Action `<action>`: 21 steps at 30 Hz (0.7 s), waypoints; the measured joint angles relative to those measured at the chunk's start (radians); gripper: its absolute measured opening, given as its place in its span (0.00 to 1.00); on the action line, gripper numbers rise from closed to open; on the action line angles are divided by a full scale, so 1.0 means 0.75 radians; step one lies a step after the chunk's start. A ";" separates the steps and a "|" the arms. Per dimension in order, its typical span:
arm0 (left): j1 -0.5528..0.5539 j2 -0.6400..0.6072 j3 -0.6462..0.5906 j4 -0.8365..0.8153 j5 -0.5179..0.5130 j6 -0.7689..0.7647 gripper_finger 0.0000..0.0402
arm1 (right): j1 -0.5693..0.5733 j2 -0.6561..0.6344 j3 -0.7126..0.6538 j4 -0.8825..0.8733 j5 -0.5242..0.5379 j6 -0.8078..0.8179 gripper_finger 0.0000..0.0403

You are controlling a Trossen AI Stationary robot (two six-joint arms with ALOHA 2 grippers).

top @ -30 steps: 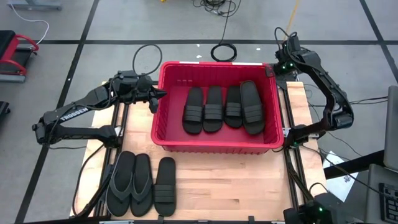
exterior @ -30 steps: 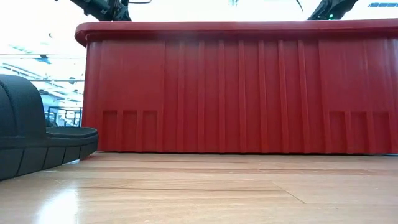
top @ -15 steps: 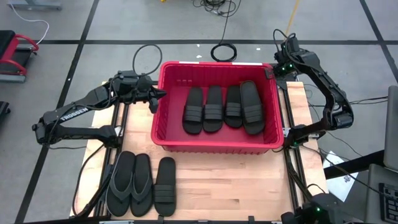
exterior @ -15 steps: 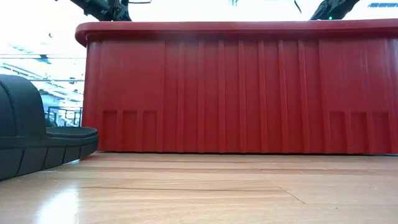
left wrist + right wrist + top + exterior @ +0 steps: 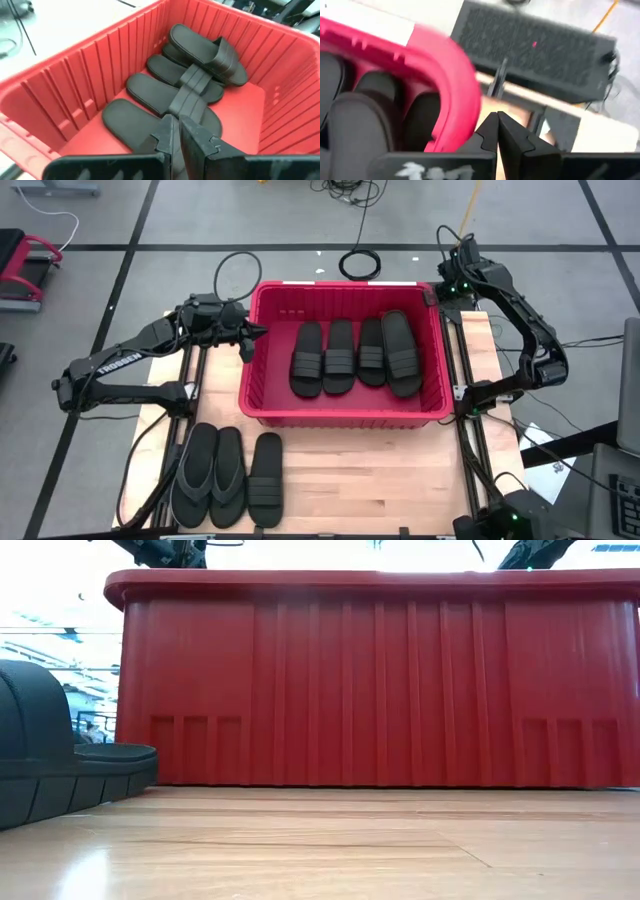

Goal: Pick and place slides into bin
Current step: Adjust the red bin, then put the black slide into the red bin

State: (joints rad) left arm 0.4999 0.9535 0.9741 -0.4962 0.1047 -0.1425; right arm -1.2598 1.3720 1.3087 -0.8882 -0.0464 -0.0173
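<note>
High view: binned slides (image 5: 350,358) lengthwise front-to-back.

Red bin (image 5: 262,340) (ribbed walls); black slides (image 5: 339,356), ribbed straps.

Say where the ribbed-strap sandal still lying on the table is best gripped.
Probably by its strap: the sandal lies flat, sole down, beside the two flip-flops, so come from straight above and pinch the raised band across its middle; the flat sole offers little to hold.
</note>
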 joint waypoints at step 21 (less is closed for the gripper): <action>-0.002 -0.078 0.000 0.592 0.437 0.223 0.06 | 0.118 -0.309 -0.001 1.309 -0.884 0.308 0.00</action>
State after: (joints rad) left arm 0.4986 0.8952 0.9741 -0.0520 0.4324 0.0250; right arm -1.1715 1.1403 1.3083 0.0932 -0.7095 0.2141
